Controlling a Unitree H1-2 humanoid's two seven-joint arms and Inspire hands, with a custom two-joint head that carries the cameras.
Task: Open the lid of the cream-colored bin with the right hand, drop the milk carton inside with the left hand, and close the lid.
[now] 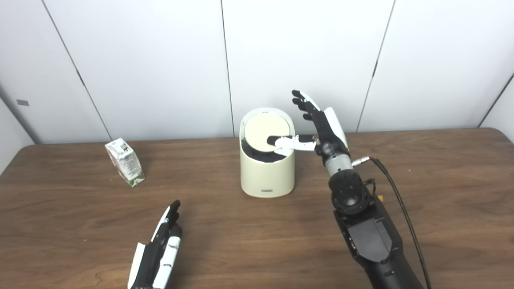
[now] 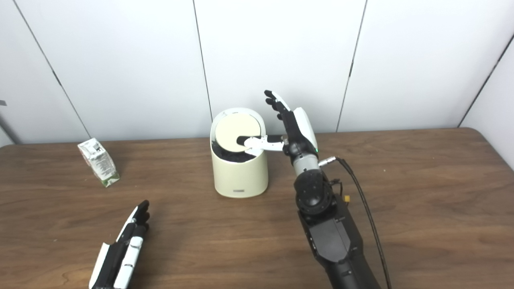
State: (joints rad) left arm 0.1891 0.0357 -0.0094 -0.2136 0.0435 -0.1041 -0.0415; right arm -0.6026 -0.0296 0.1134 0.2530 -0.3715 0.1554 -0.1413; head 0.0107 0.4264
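The cream-colored bin (image 1: 266, 172) stands upright in the middle of the table. Its round lid (image 1: 266, 132) is shut, and a dark band shows along the front rim. My right hand (image 1: 321, 128) is beside the bin's right edge, open, fingers raised toward the wall. Its thumb (image 1: 287, 141) reaches left across the lid and touches it. The milk carton (image 1: 125, 161), white with green print, leans on the table at the far left. Near the front edge my left hand (image 1: 160, 249) hovers open, well short of the carton, holding nothing.
The brown wooden table (image 1: 441, 208) runs the full width, with a white panelled wall (image 1: 160, 60) right behind it. A black cable (image 1: 395, 192) trails from my right wrist toward the bottom edge.
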